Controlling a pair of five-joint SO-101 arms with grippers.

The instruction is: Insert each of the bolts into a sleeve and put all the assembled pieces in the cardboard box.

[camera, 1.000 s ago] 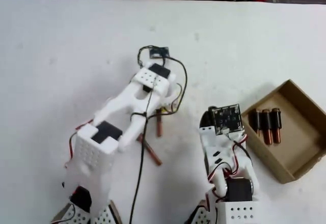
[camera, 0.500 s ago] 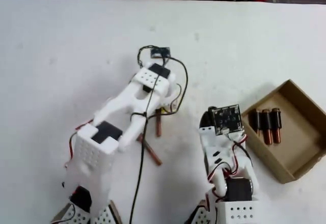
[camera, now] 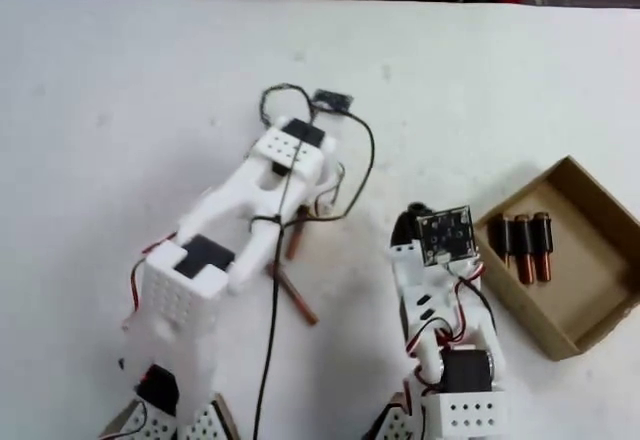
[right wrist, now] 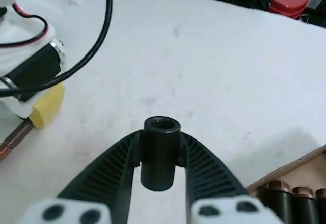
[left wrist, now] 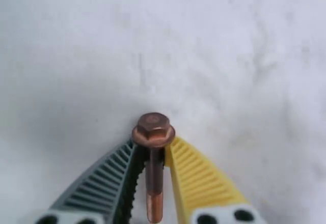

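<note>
My left gripper (left wrist: 153, 150) is shut on a copper bolt (left wrist: 153, 132), head outward, between its grey and yellow fingers, just above the white table. From above, that bolt (camera: 293, 243) hangs under the left arm at mid-table. My right gripper (right wrist: 161, 138) is shut on an upright black sleeve (right wrist: 161, 155) with its open bore facing up. The left arm's yellow finger (right wrist: 47, 104) and the bolt's tip (right wrist: 11, 143) show beyond the sleeve, apart from it. The cardboard box (camera: 592, 285) at the right holds three assembled pieces (camera: 524, 245).
A second copper bolt (camera: 297, 300) lies loose on the table near the held bolt. Black and red cables (camera: 350, 145) loop around the left wrist. The right arm (camera: 440, 300) stands just left of the box. A corner of the box (right wrist: 288, 175) is close to the sleeve.
The left arm has shifted a little to the left and farther away, carrying the bolt with it. The right arm has kept still with the sleeve.
</note>
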